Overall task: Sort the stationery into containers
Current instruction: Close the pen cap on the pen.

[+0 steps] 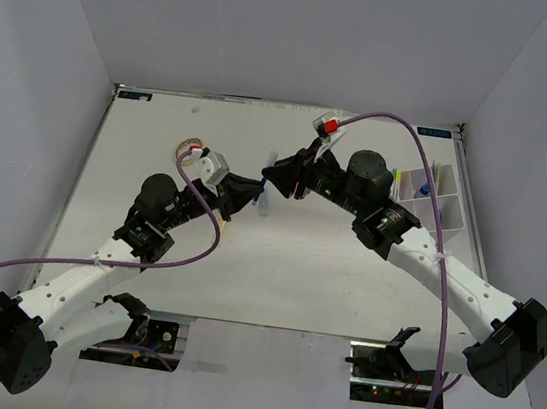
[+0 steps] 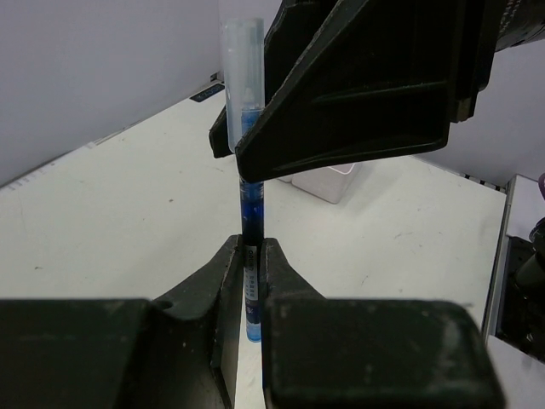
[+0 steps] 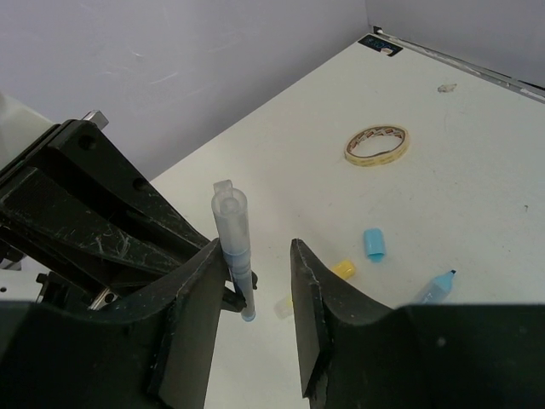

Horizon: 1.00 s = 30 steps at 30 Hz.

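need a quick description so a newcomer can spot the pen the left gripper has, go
Look at the middle of the table, where the two arms meet. There the left gripper is shut on a thin blue pen with a long clear cap. Unlike the loose blue cap lying flat on the table, it stands upright.

Table (image 1: 276, 265): white, matte, spread under the fingers (image 3: 311, 298)
Walls (image 1: 277, 23): pale grey, rising well beyond the fingers
Label (image 3: 381, 45): small, dark, at the table's corner, far ahead of the fingers
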### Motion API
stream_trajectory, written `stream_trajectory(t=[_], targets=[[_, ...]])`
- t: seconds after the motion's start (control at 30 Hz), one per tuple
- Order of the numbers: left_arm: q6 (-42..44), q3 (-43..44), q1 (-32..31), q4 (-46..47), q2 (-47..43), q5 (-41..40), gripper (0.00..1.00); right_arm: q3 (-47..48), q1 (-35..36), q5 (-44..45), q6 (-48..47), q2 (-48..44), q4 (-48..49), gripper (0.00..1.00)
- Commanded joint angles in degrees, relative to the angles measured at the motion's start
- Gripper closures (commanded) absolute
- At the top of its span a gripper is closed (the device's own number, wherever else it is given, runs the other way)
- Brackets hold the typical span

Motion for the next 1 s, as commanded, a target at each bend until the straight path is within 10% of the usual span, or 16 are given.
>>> stream_trajectory(t=[0.0, 0.4, 0.97], targets=[[0.0, 1.3, 0.0, 2.9, -0.6, 1.2, 1.00, -0.6, 0.2, 0.1, -0.6, -2.1, 0.4, 0.55], [0.0, 1.4, 0.0, 2.6, 0.1, 1.1, 1.00, 0.1, 0.2, -2.0, -0.7, -2.9, -0.1, 0.32], [-0.7, 1.7, 0.1, 2.4, 1.3, 4.0, 1.00, 8.8, 0.1, 2.4, -5.4, -1.1, -3.9, 0.33]])
